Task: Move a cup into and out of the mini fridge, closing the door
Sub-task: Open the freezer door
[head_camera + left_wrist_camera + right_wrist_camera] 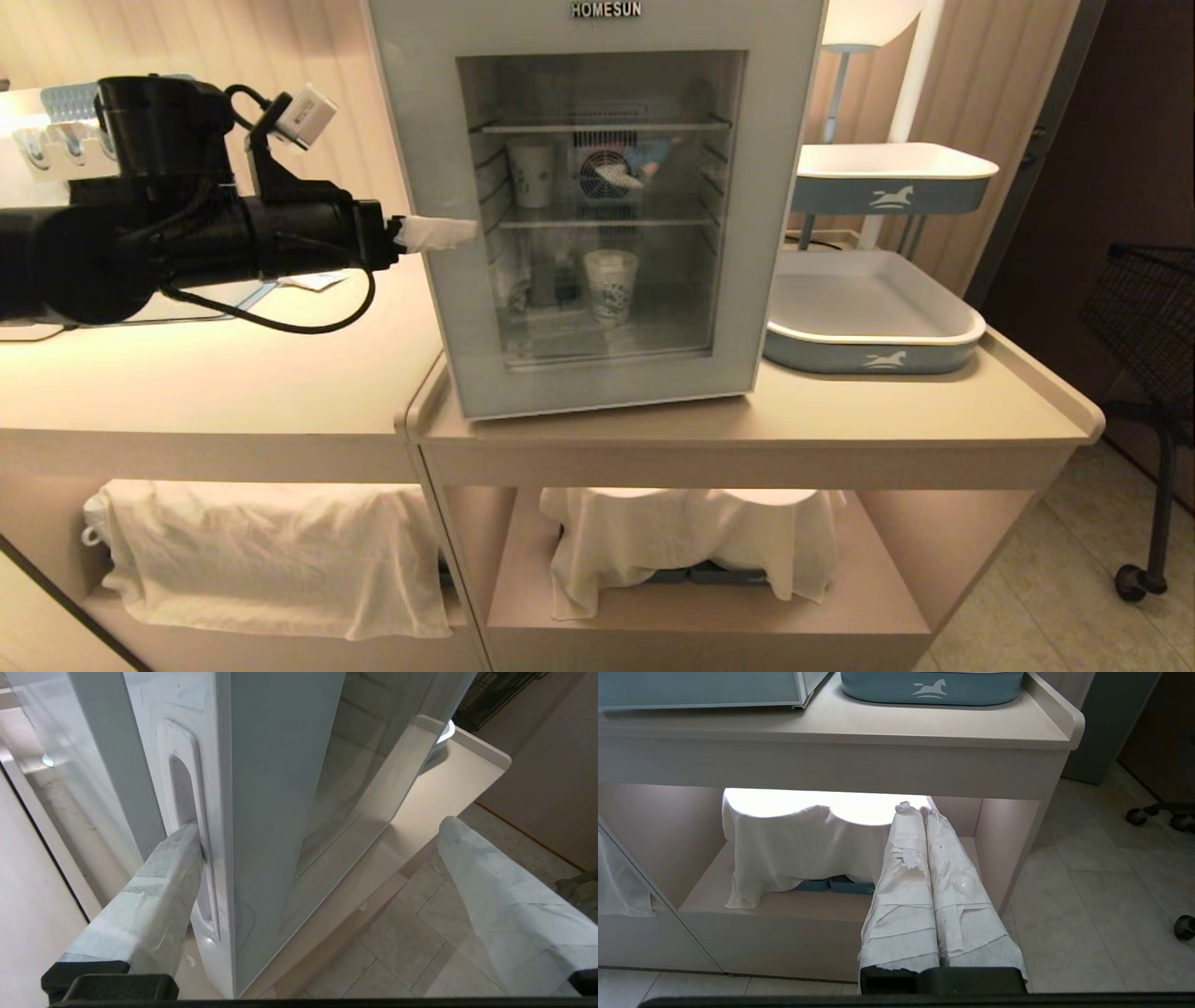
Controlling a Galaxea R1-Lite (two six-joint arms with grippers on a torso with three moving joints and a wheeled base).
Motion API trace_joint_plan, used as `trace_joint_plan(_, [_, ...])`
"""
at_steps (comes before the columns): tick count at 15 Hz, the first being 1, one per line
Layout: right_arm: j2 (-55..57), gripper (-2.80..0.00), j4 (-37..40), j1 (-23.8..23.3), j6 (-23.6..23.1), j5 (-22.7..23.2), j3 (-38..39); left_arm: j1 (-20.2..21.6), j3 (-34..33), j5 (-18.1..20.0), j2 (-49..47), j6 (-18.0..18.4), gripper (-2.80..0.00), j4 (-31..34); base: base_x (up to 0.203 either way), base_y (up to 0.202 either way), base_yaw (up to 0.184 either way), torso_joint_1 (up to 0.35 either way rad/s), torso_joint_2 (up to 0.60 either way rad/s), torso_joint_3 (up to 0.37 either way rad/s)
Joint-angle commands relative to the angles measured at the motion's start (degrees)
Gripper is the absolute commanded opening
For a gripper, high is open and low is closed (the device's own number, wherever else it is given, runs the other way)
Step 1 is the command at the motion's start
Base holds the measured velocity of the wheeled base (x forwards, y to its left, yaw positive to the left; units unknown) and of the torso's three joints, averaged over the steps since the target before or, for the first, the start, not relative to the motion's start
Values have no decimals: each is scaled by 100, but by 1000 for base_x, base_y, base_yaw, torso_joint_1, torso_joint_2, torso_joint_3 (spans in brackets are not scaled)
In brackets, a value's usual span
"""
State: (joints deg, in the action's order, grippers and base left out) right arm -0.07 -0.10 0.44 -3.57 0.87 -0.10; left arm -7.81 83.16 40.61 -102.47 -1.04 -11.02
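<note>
A small white paper cup (611, 285) with a blue pattern stands upright on the floor of the mini fridge (597, 205), behind the closed tinted glass door (597, 201); a second cup (532, 173) sits on the wire shelf above and to the left. The lower cup looks light and thin-walled, likely to crush or tip under a hard squeeze, so a gentle hold around its middle, below the rolled rim, seems the safest. First the door must come open. At the fridge's left edge, the left tool (439, 233) reaches in from the left with its wrapped fingers spread wide, gripping nothing; in the left wrist view one finger (159, 891) rests at the recessed slot handle (184, 793) on the door's edge while the other hangs free in front of the glass. The door looks stiff and smooth, and the slot appears the only purchase for a pull. The right tool (924, 882) hangs low in front of the counter (840, 411), its fingers clenched together on nothing, facing a shelf draped with white cloth (803, 844). To the right of the fridge, a blue-and-white tray (873, 313) rests on the counter.
</note>
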Motion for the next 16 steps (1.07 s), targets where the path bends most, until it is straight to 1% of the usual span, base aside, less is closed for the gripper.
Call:
trace_joint_plan(1, [-1, -280, 1, 0, -3, 1, 1, 8, -199, 21, 212, -2, 0, -6, 0, 0, 0, 0, 0, 0])
trace_joint_plan(8, [-1, -280, 0, 0, -3, 1, 1, -26, -1068, 69, 1032, -309, 0, 6, 0, 0, 0, 0, 0, 0])
trace_joint_plan(11, [-1, -280, -7, 0, -3, 1, 1, -27, -1523, 173, 1484, -394, 0, 19, 0, 0, 0, 0, 0, 0])
trace_joint_plan(12, [-1, -280, 1, 0, -3, 1, 1, -27, -1656, 192, 1674, -541, 0, 32, 0, 0, 0, 0, 0, 0])
trace_joint_plan(14, [-1, -280, -3, 0, -3, 1, 1, -31, -1836, 297, 1993, -1030, 0, 18, 0, 0, 0, 0, 0, 0])
trace_joint_plan(16, [-1, -280, -7, 0, -3, 1, 1, -27, -1882, 316, 2124, -1133, 0, 13, 0, 0, 0, 0, 0, 0])
